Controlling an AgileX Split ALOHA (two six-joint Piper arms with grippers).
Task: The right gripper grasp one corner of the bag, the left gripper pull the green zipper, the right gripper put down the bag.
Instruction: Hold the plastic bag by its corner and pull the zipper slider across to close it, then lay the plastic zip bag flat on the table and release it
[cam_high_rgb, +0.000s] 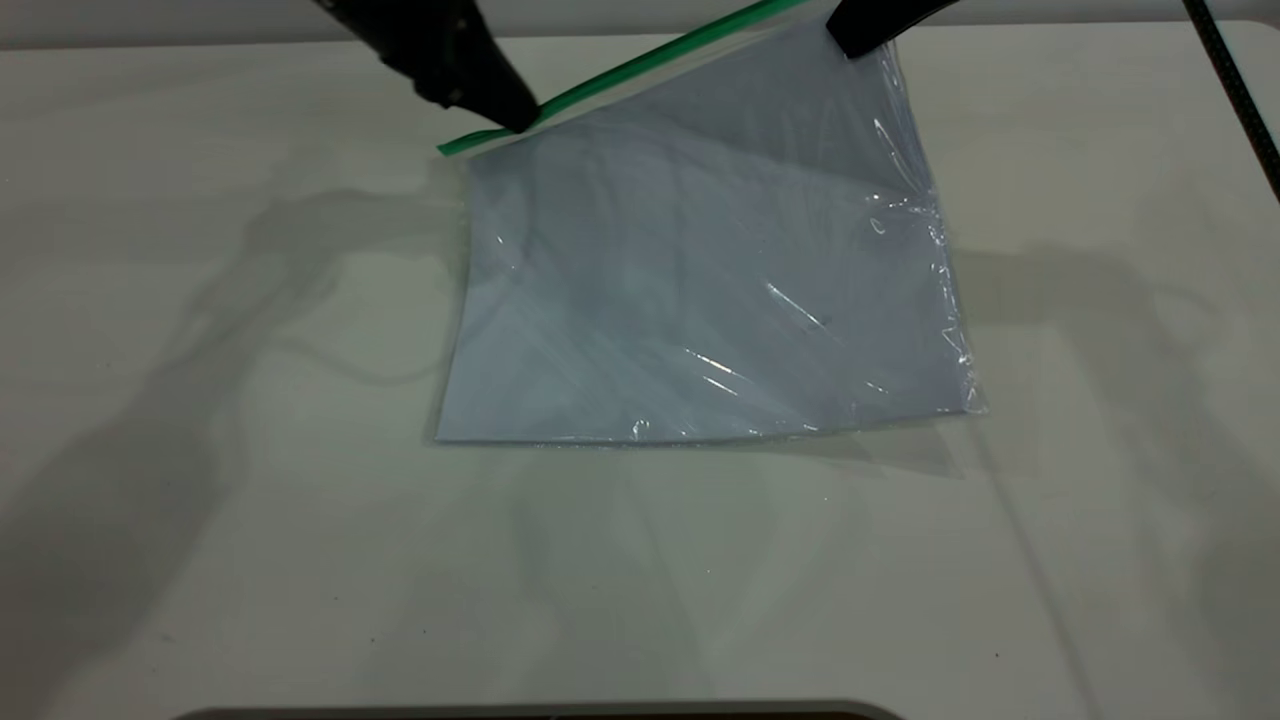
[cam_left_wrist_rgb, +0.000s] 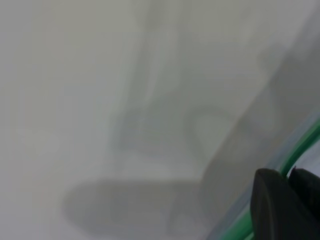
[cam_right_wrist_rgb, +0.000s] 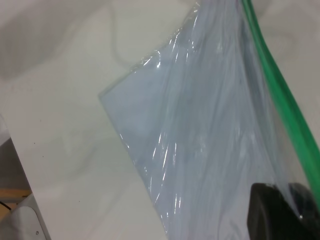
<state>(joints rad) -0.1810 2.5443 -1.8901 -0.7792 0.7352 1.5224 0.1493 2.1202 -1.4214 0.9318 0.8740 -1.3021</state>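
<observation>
Bag (cam_high_rgb: 720, 270) lifted by its green-edged far side, near edge resting on the table (cam_high_rgb: 200, 500); zipper pull under way or close to its end.

Green zipper (cam_high_rgb: 620, 75) stretched taut between the two sets of fingers. Right gripper (cam_high_rgb: 850, 45) clamped on the corner of the bag (cam_high_rgb: 840, 30) where the strip ends, plastic pinched between closed fingers; grasp step judged done. Left gripper (cam_high_rgb: 515, 120) closed on the strip just short of its opposite free end, slider presumably between the pads but hidden. Left to do, by judgement: finishing the pull, then lowering and releasing. Both arms reaching down steeply from the far side, tips angled toward the strip.
</observation>
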